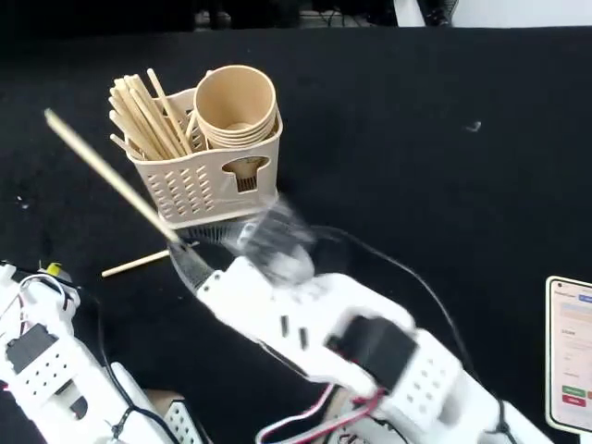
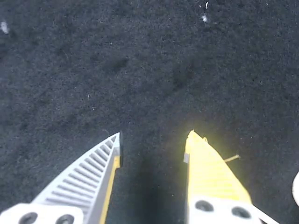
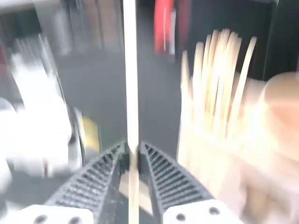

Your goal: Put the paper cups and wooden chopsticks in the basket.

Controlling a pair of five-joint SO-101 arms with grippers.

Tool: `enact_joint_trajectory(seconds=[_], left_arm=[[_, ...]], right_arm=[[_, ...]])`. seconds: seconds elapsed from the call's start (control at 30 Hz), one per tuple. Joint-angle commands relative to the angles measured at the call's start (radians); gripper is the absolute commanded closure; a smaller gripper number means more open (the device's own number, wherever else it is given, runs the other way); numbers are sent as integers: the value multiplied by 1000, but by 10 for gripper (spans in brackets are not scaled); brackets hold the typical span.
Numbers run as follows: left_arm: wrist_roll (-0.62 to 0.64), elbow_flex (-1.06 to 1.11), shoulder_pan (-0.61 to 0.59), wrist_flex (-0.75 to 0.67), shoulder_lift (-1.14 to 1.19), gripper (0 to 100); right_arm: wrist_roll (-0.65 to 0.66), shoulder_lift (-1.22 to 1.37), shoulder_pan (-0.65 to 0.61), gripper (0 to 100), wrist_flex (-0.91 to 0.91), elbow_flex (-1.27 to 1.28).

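Note:
A beige basket stands on the black table, holding several wooden chopsticks and a stack of paper cups. My right gripper is just in front of the basket, shut on one chopstick that slants up and to the left. In the right wrist view this held chopstick rises from between the fingers of the right gripper, with the basket's chopsticks and cups beside it. Another chopstick lies flat on the table. My left gripper hangs open over bare cloth.
The left arm's white body sits at the near left corner. A phone-like screen lies at the right edge. The black cloth stretches to the right of the basket.

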Motion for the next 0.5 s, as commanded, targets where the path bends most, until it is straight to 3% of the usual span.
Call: enact_joint_trajectory(seconds=[0.0, 0.2, 0.47], left_arm=[[8, -31, -4, -15, -5, 773], [8, -31, -2, -14, -5, 773], [8, -30, -2, -12, -5, 773]], right_arm=[[9, -22, 12, 987, -433, 59], [49, 189, 74, 987, -904, 82], [43, 630, 209, 987, -1137, -81]])
